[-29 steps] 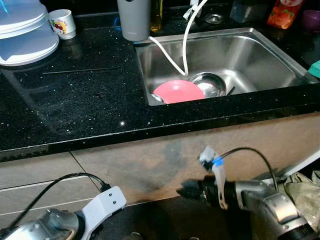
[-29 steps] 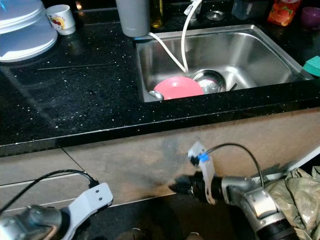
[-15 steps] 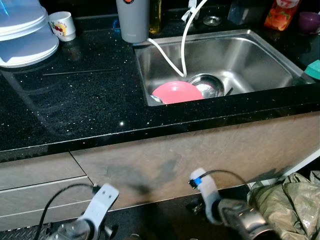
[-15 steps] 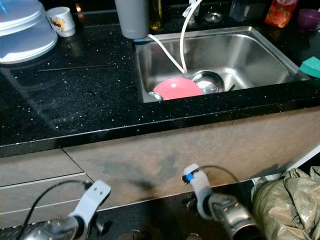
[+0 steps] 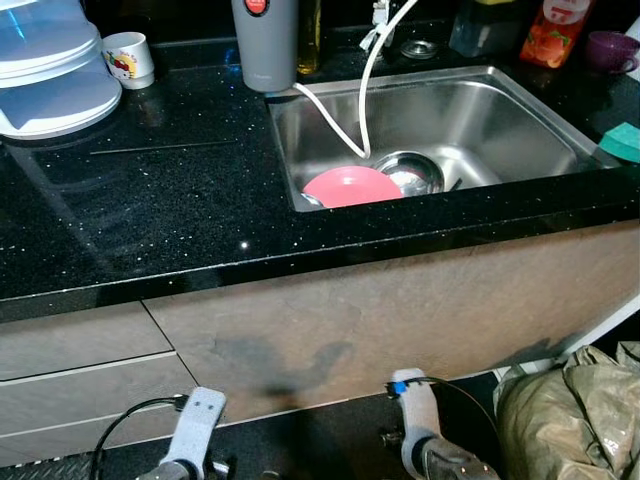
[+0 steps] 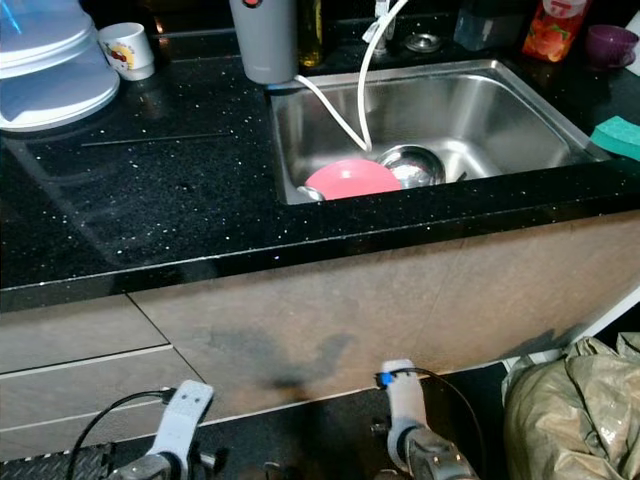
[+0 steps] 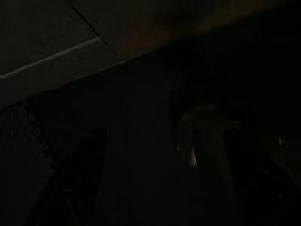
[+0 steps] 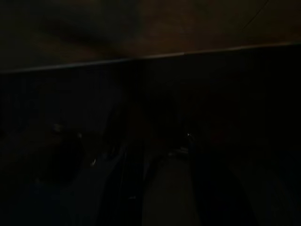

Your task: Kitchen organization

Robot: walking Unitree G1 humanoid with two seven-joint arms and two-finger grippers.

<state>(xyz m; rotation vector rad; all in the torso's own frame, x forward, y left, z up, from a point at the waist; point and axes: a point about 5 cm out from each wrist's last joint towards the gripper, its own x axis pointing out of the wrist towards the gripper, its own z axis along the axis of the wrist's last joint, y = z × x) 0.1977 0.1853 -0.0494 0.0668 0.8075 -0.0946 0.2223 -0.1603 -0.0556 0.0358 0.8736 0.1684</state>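
Note:
A pink plate lies in the steel sink beside a steel bowl. A white hose hangs down into the sink. Both arms hang low in front of the cabinet, well below the counter. The left arm's white wrist and the right arm's wrist with its black cable show at the bottom edge. In the dark left wrist view my left gripper stands open with nothing between its fingers. The right wrist view is too dark to make anything out.
On the black counter stand white stacked covers, a mug and a grey canister. A green sponge, an orange bottle and a purple cup sit right of the sink. A crumpled bag lies on the floor.
Both arms have sunk towards the bottom edge; the right forearm, raised before the cabinet a second ago, now hangs down. The camera has shifted slightly.

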